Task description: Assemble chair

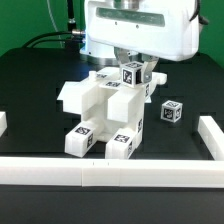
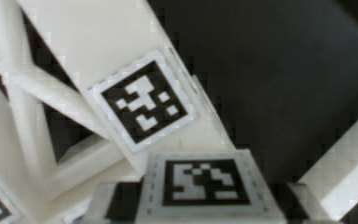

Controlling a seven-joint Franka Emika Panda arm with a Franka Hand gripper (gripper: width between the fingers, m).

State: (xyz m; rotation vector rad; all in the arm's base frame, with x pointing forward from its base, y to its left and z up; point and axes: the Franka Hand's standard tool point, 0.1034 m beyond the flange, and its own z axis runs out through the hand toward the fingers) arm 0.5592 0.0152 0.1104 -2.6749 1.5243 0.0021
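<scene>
The tool (image 1: pixel 136 66) hung at the top of the chair (image 1: pixel 105 118); it gripped a small tagged cube. Only the wrist view showed the chair's braced panel (image 2: pixel 91 40) close up. Only the exterior view showed a loose tagged block (image 1: pixel 171 110) on the black tabletop (image 1: pixel 40 70), near the chair on the exterior view's right.

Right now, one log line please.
chair: partly assembled | tool: at chair's top, gripping a tagged cube | loose tagged piece: apart, exterior view's right
</scene>
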